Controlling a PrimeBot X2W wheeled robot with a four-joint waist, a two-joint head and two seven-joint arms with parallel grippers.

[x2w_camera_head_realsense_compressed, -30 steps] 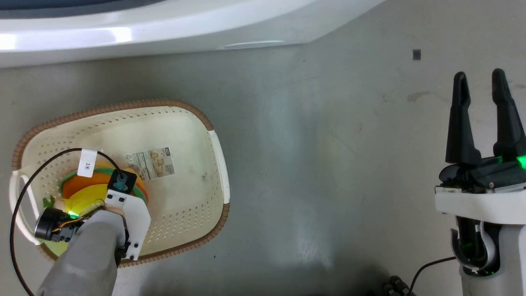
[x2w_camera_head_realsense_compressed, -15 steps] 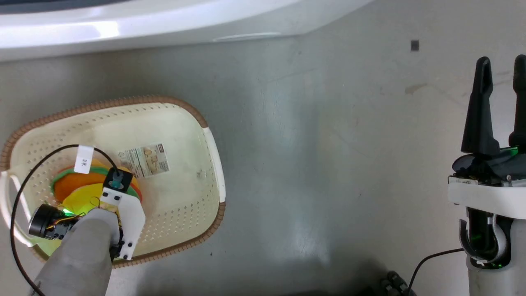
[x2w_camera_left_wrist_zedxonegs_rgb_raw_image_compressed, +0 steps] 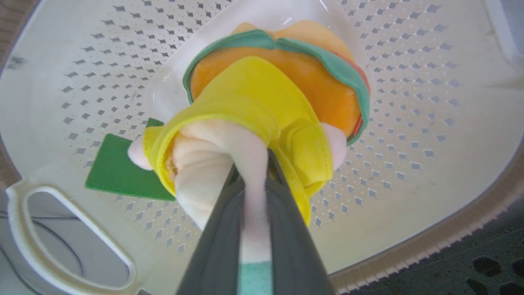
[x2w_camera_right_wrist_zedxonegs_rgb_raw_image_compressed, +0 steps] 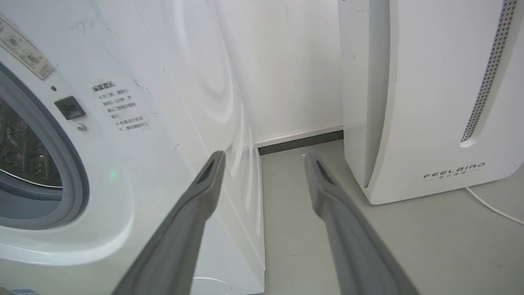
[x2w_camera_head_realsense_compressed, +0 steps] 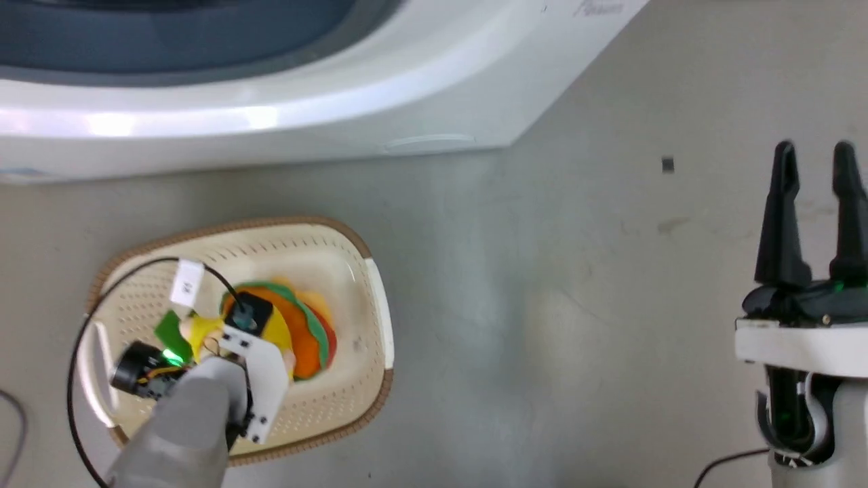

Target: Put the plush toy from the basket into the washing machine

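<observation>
The plush toy (x2w_camera_head_realsense_compressed: pixel 308 342) hangs from my left gripper (x2w_camera_left_wrist_zedxonegs_rgb_raw_image_compressed: pixel 254 164), which is shut on its pale pink part. Its yellow body (x2w_camera_left_wrist_zedxonegs_rgb_raw_image_compressed: pixel 262 94) and orange-and-green hat point down into the basket (x2w_camera_left_wrist_zedxonegs_rgb_raw_image_compressed: pixel 430 123), a little above the perforated floor. In the head view the cream basket (x2w_camera_head_realsense_compressed: pixel 271 222) with its brown rim stands on the floor at lower left, my pale left forearm over it. The white washing machine (x2w_camera_head_realsense_compressed: pixel 271 122) runs along the top; its grey gasket (x2w_camera_right_wrist_zedxonegs_rgb_raw_image_compressed: pixel 77 172) and steel drum (x2w_camera_right_wrist_zedxonegs_rgb_raw_image_compressed: pixel 20 151) show in the right wrist view. My right gripper (x2w_camera_head_realsense_compressed: pixel 814 156) is open and holds nothing, far right.
A white FEELBIRD appliance (x2w_camera_right_wrist_zedxonegs_rgb_raw_image_compressed: pixel 430 102) stands to the right of the washer, with a narrow strip of grey floor between them and a white cable (x2w_camera_right_wrist_zedxonegs_rgb_raw_image_compressed: pixel 491 207) beside it. Bare grey floor (x2w_camera_head_realsense_compressed: pixel 542 305) lies between the basket and my right arm.
The left gripper has lifted the toy off the basket's floor and carried it toward the basket's middle, so it now covers the label. The head camera has shifted, showing more of the washer.
</observation>
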